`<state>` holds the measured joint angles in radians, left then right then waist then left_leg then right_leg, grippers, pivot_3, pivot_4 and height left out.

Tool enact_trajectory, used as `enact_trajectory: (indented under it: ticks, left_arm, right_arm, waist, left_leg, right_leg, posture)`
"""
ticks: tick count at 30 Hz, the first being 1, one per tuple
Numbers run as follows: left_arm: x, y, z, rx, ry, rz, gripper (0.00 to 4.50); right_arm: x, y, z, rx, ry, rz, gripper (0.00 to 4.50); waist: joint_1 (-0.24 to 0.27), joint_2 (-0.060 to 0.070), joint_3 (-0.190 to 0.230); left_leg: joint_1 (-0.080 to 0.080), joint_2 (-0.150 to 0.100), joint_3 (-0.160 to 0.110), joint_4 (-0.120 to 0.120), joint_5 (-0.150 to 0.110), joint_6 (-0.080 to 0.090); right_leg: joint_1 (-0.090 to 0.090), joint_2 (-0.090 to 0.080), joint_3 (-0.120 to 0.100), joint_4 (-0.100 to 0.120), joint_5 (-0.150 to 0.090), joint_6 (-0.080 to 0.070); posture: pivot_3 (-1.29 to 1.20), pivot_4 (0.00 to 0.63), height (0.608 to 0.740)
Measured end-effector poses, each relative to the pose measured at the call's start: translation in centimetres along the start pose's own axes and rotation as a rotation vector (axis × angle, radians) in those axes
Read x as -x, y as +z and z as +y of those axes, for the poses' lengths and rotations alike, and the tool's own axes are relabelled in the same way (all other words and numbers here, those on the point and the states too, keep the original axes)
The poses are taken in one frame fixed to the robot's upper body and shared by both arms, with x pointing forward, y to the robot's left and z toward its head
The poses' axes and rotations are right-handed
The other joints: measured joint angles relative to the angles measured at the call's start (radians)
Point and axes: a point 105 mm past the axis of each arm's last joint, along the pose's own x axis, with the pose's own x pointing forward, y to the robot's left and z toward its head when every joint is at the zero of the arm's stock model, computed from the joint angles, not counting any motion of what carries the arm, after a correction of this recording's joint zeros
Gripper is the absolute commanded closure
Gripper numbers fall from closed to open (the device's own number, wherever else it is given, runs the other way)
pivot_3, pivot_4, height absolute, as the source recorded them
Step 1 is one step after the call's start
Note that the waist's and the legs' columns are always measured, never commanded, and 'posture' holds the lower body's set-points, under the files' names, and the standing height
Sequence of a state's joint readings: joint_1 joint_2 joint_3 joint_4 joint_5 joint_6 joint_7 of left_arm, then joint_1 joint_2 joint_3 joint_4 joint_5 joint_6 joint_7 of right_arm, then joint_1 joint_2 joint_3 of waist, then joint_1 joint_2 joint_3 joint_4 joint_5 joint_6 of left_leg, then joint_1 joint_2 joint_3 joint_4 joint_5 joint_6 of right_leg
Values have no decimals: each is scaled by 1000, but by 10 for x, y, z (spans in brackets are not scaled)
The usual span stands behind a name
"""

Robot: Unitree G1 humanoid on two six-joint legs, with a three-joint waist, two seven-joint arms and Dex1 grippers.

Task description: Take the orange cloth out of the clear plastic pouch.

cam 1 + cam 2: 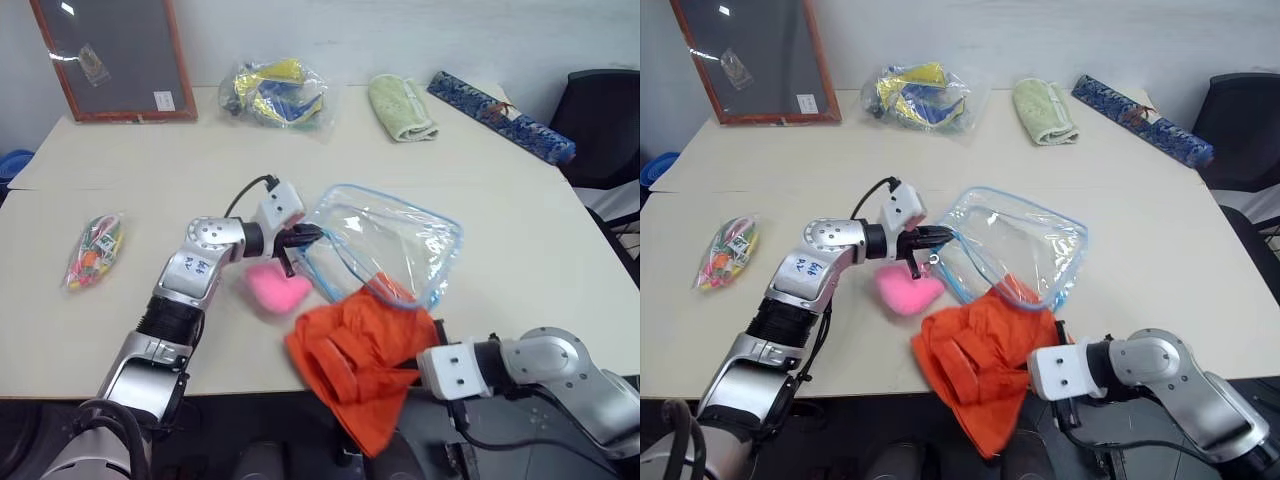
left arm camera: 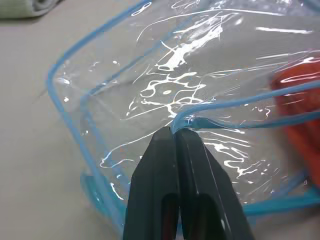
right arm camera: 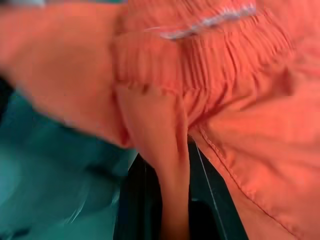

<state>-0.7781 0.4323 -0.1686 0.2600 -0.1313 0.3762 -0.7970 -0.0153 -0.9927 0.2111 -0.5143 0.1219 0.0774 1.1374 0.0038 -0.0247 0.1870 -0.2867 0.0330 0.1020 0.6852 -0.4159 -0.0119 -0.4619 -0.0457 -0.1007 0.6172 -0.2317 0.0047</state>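
Nothing legible is showing: blue marks on my silver left forearm (image 1: 195,266) and the framed board's white label (image 1: 163,100) are staying unreadable.

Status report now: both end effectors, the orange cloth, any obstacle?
Left end effector shut on clear plastic pouch rim. Right end effector shut on orange cloth, nearly all out, draped over table edge. Pink plush heart beside; nothing blocking.

Silver-grey jointed arms are carrying white wrist blocks, black cables, a blue-marked label, and 2 black fingers (image 2: 182,190) each.
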Motion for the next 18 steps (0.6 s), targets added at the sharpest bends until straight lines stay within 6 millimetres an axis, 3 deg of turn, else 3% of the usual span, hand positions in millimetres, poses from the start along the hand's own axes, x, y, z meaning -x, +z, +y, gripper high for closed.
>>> enact_trajectory:
  ticks: [9, 14, 18]
  left_arm:
    - [10, -2, 5, -28, 28, 14, 4500]
    - [23, -13, -3, -43, -5, 61, 4500]
    - [32, -13, -31, -51, -134, 65, 4500]
  right_arm:
    - [20, -20, 9, -12, -86, 96, 4467]
    - [60, -52, -21, -47, -362, 241, 4467]
    - [109, -83, -41, -147, -629, 377, 4467]
  waist:
    - [18, 0, 0]
    - [20, 0, 0]
    - [20, 0, 0]
  left_leg:
    - [0, 0, 1, 0, 0, 0]
    - [1, 0, 2, 0, 0, -1]
    - [0, 0, 2, 0, 0, -1]
  right_leg:
    - [0, -1, 0, 0, 0, 0]
    - [0, -1, 1, 1, 0, 0]
    - [0, -1, 1, 1, 0, 0]
  posture:
    - [0, 150, 740]
    - [0, 150, 740]
    - [0, 150, 740]
